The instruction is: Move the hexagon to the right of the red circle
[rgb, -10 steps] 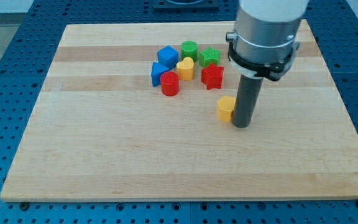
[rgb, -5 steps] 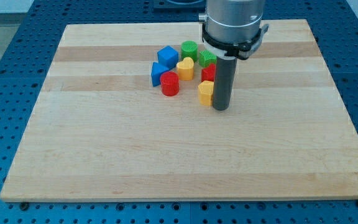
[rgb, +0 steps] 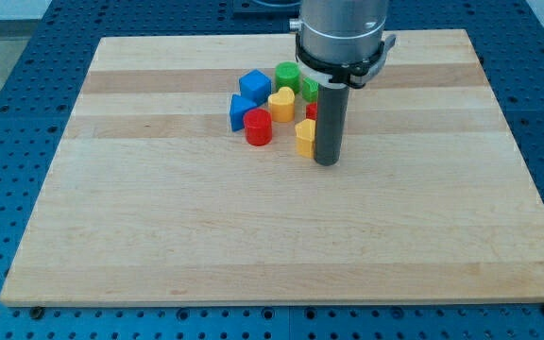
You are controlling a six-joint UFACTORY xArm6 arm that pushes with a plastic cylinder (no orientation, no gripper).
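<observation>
The yellow hexagon point(rgb: 304, 137) lies on the wooden board point(rgb: 253, 236), a short gap to the right of the red circle point(rgb: 258, 127). My tip point(rgb: 326, 161) stands against the hexagon's right side. The rod hides most of the red star point(rgb: 312, 111) and part of the green block point(rgb: 309, 90) behind it.
A cluster sits above and left of the hexagon: a blue cube point(rgb: 254, 86), a blue block point(rgb: 241, 112), a green circle point(rgb: 287, 76) and a yellow heart point(rgb: 281, 104). The arm's grey body point(rgb: 340, 33) hangs over the board's top middle.
My tip has moved up and to the left, pushing the yellow hexagon up and left with it, from the open board towards the red circle and the cluster.
</observation>
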